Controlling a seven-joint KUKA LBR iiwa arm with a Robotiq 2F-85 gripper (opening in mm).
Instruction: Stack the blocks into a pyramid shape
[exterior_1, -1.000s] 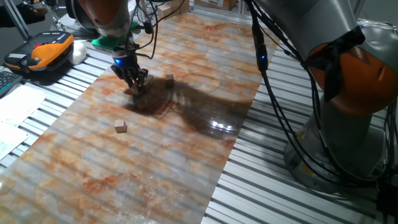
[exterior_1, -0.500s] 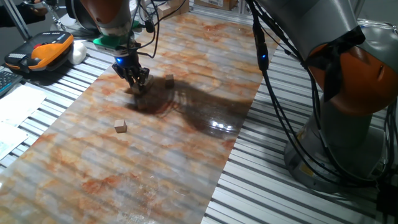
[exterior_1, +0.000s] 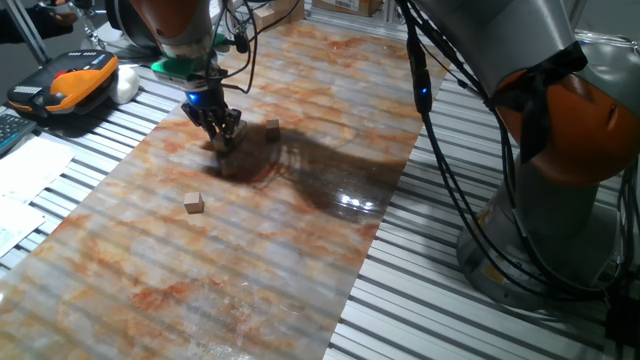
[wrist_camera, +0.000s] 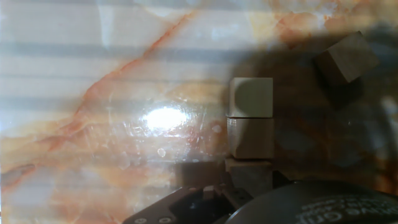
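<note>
Gripper (exterior_1: 219, 137) low at table (exterior_1: 300, 250) 11 o'clock – jaw state can't tell. Hand view: three blocks (wrist_camera: 250, 98) in a touching row, one (wrist_camera: 344, 58) at 2 o'clock.

Two wooden cubes sit touching, one directly beyond the other, just right of centre: the farther cube (wrist_camera: 250, 97) is pale on its top face, and the nearer cube (wrist_camera: 250, 138) is browner and in shade. A third cube (wrist_camera: 248, 169) lies at the near edge, just beside the nearer one and partly hidden by the dark gripper body (wrist_camera: 261, 202). A fourth, tilted cube (wrist_camera: 345, 58) stands apart at the far right in shadow. The marbled tabletop (wrist_camera: 93, 93) shows orange veins and a bright glare.
</note>
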